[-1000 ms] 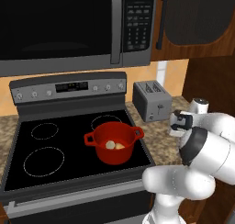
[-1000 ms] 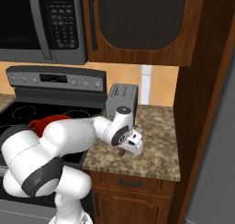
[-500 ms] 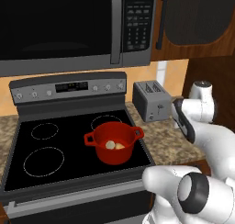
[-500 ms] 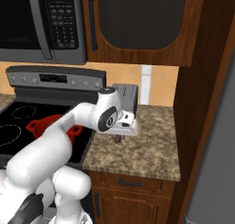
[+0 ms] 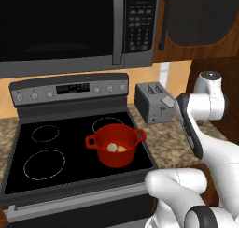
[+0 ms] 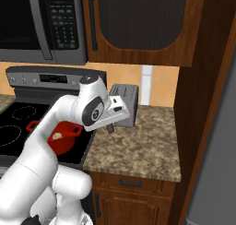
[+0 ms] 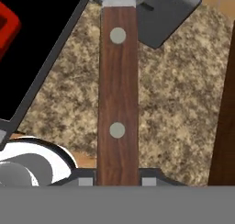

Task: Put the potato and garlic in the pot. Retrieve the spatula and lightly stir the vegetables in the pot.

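red pot (image 5: 114, 145) sat on the front right burner of the stove (image 5: 42, 175) in the left base view, w/ the pale garlic (image 5: 112, 147) and tan potato (image 5: 122, 149) touching each other inside it, so the first half of the job looked done. arm had swung vs a second ago: wrist was low by the counter (image 5: 165, 136) then, now it stood higher, just beside the toaster (image 5: 151, 102), w/ a pale squarish bit beside the toaster that i took for the spatula's head, tho too small to be sure. right base view: gripper (image 6: 110, 127) hung over the granite betw stove edge and toaster, lifted off the counter compared w/ half a sec back, a short dark stub poking out below the hand. pot partly hidden behind the arm, veg barely visible. hand view: spatula (image 7: 118, 81) ran straight up from betw the two fingertips (image 7: 85, 181), brown wooden handle w/ two pale rivets, grey head at the top edge near the toaster corner. pincer was closed tight on the handle's near end, fingers almost together. counter showed under the handle w/ no contact visible, so tool seemed picked up and airborne. judged next: carry it left over the pot, tip head down, stir gently w/o knocking the pot.
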